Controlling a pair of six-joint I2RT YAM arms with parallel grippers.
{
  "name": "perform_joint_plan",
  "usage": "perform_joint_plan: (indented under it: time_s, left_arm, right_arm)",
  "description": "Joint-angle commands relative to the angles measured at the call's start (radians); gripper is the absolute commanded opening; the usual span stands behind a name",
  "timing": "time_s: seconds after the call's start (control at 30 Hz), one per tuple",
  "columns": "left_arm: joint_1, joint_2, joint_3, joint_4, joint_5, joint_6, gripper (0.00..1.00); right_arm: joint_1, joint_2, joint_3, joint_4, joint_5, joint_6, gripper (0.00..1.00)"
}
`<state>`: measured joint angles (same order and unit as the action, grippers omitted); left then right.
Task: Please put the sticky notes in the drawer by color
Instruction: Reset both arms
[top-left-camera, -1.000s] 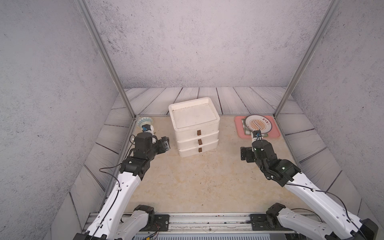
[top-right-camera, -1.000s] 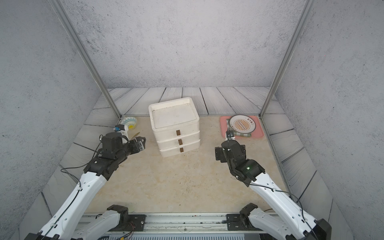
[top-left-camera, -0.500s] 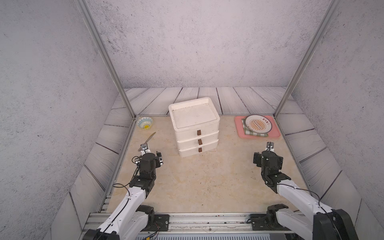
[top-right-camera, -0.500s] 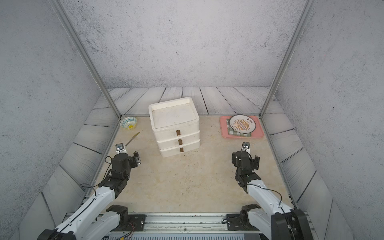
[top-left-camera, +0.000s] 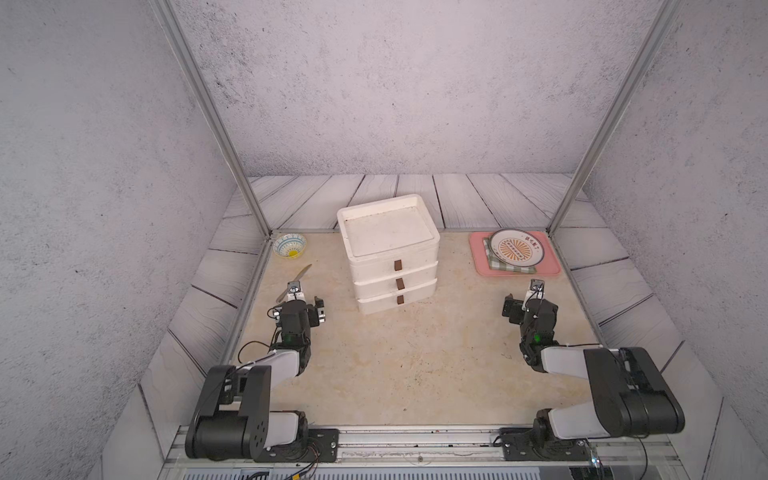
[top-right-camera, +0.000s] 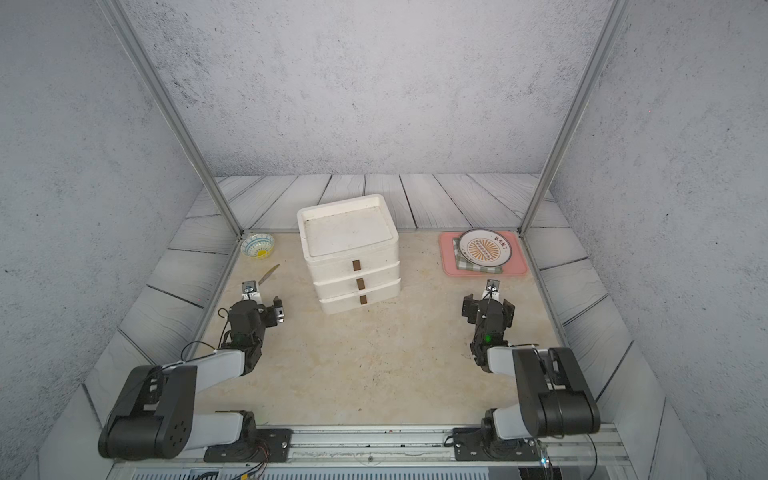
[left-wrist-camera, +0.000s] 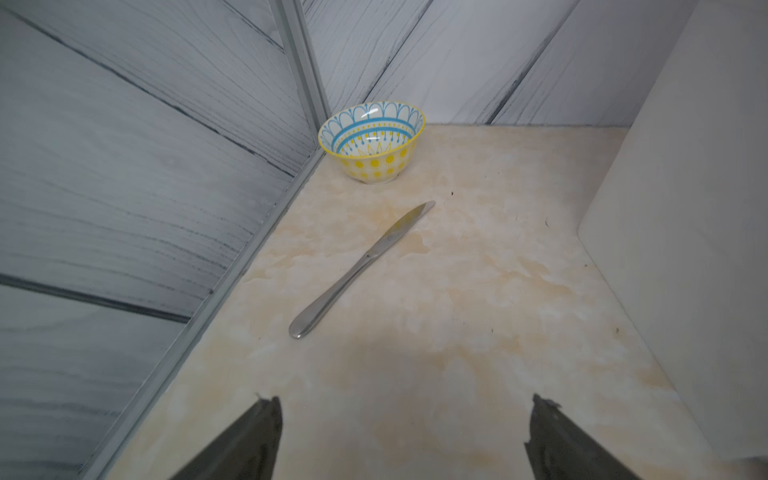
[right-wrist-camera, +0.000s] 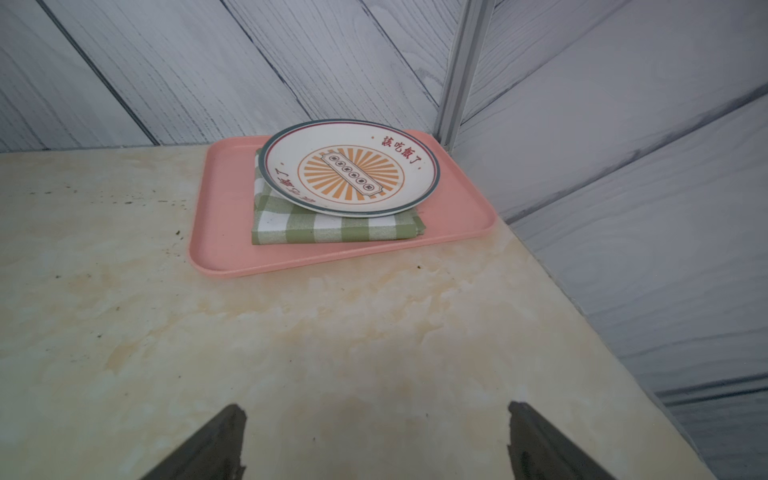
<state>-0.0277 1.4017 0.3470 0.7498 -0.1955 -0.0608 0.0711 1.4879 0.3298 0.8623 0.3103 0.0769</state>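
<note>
On the table (top-left-camera: 407, 365), the white drawer cabinet (top-left-camera: 390, 249) stands with every drawer shut. No sticky notes show anywhere, so I judge them inside. The risk is that shut fronts hide any missorted color. Right of it, the pink tray (right-wrist-camera: 224, 216) bears a plate (right-wrist-camera: 349, 166) lettered 該吃飯了. My left hand (left-wrist-camera: 403, 436) and right hand (right-wrist-camera: 376, 440) gape empty.

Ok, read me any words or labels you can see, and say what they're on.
"該吃飯了": red, on the rim of the plate.
Second red inscription on the opposite rim: upside down, not clearly legible.
Characters on the plate's centre bar: too small to read.
No other text visible.
</note>
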Motion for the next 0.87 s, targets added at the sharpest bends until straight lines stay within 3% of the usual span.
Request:
perform_joint_plan:
  time_s: [0.0, 0.1, 0.17, 0.27, 0.83]
  left_arm:
    - [0.03, 0.168, 0.015, 0.278, 0.106, 0.032, 0.97]
    - [0.038, 0.103, 0.105, -0.012, 0.117, 0.02, 0.97]
    - [0.037, 0.14, 0.121, 0.025, 0.099, 0.019, 0.99]
    - [0.039, 0.125, 0.115, -0.002, 0.092, 0.011, 0.98]
    - [0.038, 0.132, 0.124, -0.008, 0.12, 0.026, 0.98]
  right_arm:
    - [-0.002, 0.083, 0.018, 0.156, -0.077, -0.029, 0.99]
    - [-0.006, 0.033, 0.124, -0.151, -0.092, -0.023, 0.99]
    - [-0.007, 0.062, 0.104, -0.06, -0.094, -0.027, 0.99]
    - [-0.007, 0.04, 0.127, -0.141, -0.097, -0.025, 0.99]
    - [-0.008, 0.045, 0.124, -0.13, -0.097, -0.027, 0.99]
